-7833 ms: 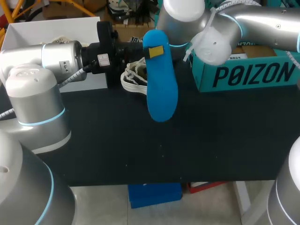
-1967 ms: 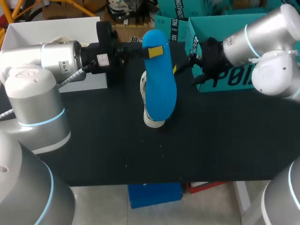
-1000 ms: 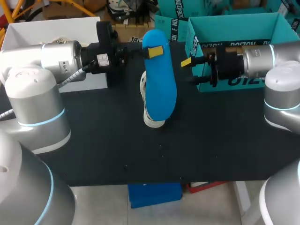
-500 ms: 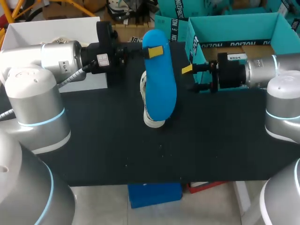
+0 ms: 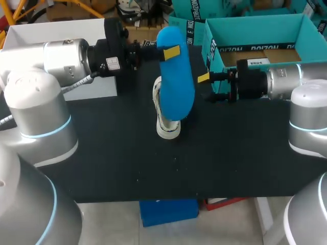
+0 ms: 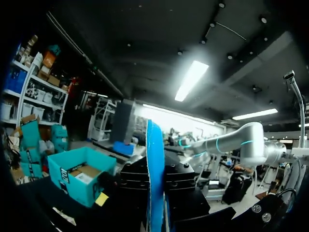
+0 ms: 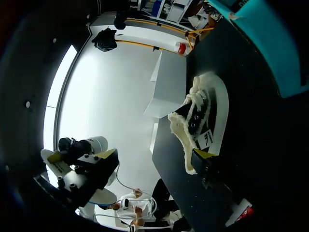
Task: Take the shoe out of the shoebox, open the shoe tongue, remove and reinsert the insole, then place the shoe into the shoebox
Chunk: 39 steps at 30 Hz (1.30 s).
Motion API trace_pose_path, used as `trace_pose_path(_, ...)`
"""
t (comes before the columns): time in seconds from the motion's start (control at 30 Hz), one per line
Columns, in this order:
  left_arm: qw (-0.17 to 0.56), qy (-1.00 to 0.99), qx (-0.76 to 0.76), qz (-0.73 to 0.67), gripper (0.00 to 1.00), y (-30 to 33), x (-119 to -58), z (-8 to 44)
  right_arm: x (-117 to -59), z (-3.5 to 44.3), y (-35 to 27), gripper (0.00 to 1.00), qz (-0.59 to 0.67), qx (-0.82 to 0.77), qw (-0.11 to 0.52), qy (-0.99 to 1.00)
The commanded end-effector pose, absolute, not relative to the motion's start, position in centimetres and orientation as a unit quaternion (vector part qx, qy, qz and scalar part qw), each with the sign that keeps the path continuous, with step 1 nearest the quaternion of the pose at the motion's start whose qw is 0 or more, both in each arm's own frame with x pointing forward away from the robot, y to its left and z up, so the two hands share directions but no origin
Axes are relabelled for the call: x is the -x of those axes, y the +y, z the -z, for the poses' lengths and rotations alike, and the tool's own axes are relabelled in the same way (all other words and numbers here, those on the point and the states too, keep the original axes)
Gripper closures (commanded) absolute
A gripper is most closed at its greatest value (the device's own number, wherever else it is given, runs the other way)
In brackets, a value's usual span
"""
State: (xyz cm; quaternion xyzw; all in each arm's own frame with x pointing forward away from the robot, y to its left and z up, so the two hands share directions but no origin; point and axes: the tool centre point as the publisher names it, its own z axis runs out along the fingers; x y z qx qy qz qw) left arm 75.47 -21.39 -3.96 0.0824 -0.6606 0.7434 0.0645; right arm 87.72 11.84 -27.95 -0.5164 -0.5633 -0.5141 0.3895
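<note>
Currently the shoe [image 5: 166,124] sits on the black bench [image 5: 230,158], near its middle, with its white toe toward the far edge. From the head view most of it is hidden by the blue insole [image 5: 175,81], which hangs above it, clear of the shoe. The right wrist view shows the shoe's black upper, white laces and pale fleecy lining [image 7: 203,121].

The left claw [image 5: 171,51] pinches the insole at its far end, a yellow tip on its upper face. In the left wrist view the insole [image 6: 154,179] stands edge-on between the fingers. The right claw [image 5: 207,88] hovers beside the shoe on the shoebox side, fingers spread, with nothing between them.

Behind the right claw, the teal shoebox [image 5: 255,25] stands open at the bench's far right. On its floor lies a brown sheet [image 5: 260,53] with a small white label. An open white box [image 5: 51,28] stands at the far left, behind the left arm [image 5: 56,56].
</note>
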Motion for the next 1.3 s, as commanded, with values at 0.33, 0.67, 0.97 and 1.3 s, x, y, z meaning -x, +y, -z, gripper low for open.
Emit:
trace_pose_path(0.33,-0.285,-0.683,0.328,-0.587,1.00,-19.5,-73.3,9.1,-87.8,28.0,12.0,0.00,0.514,0.517,0.389,-0.563)
trace_pose_path(0.67,-0.301,-0.670,0.396,-0.551,1.00,-18.0,-74.0,11.9,-87.8,28.0,12.0,0.00,0.514,0.517,0.389,-0.563)
trace_pose_path(0.97,-0.281,-0.677,0.385,-0.560,1.00,-18.0,-74.1,12.0,-87.8,28.0,12.0,0.00,0.514,0.517,0.389,-0.563)
trace_pose_path(1.3,-0.281,-0.677,0.385,-0.560,1.00,-18.0,-74.1,12.0,-87.8,28.0,12.0,0.00,0.514,0.517,0.389,-0.563)
